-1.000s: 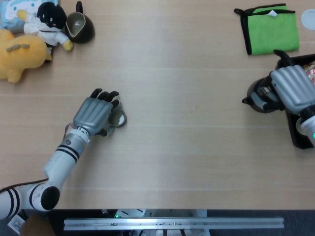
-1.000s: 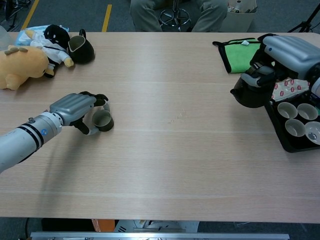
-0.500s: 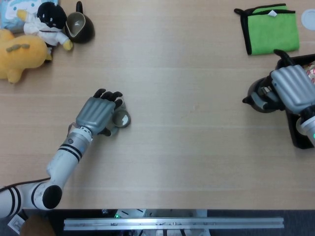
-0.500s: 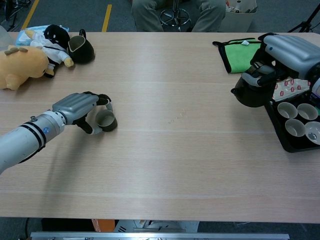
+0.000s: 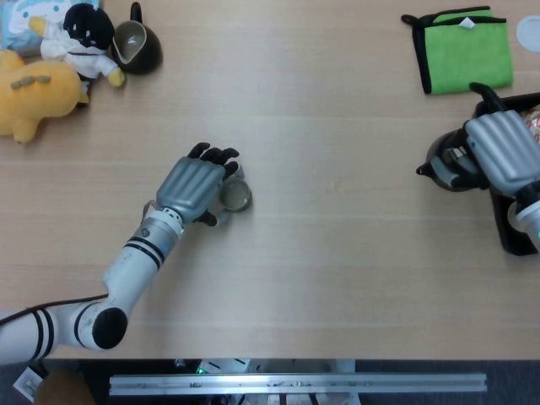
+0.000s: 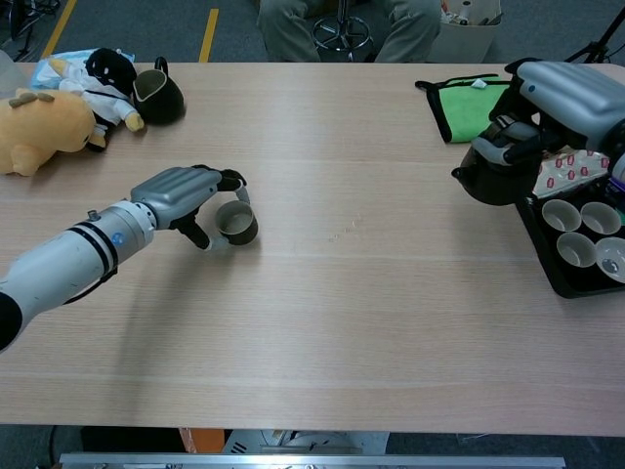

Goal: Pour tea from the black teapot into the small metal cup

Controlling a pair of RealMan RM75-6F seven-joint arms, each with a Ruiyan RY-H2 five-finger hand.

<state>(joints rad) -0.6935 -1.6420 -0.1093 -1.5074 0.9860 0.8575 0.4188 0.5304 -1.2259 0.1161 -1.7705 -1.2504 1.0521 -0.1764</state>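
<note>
Left hand (image 6: 190,195) wrapped the small metal cup (image 6: 236,222) left of centre on the surface (image 6: 371,313); right hand (image 6: 557,98) clasped the black teapot (image 6: 493,176) near the right edge, beside a tray (image 6: 547,264). The cup appeared light, rigid and slippery, best gripped round its wall; the teapot looked heavier, best held at its handle.

Left hand (image 5: 192,187) fingers (image 6: 230,180) curled, gripping; right hand (image 5: 498,150) clasped, gripping.

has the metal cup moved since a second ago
Yes. The left hand holds the metal cup, which now sits further right, farther from the yellow plush toy and nearer the table's middle.
</note>
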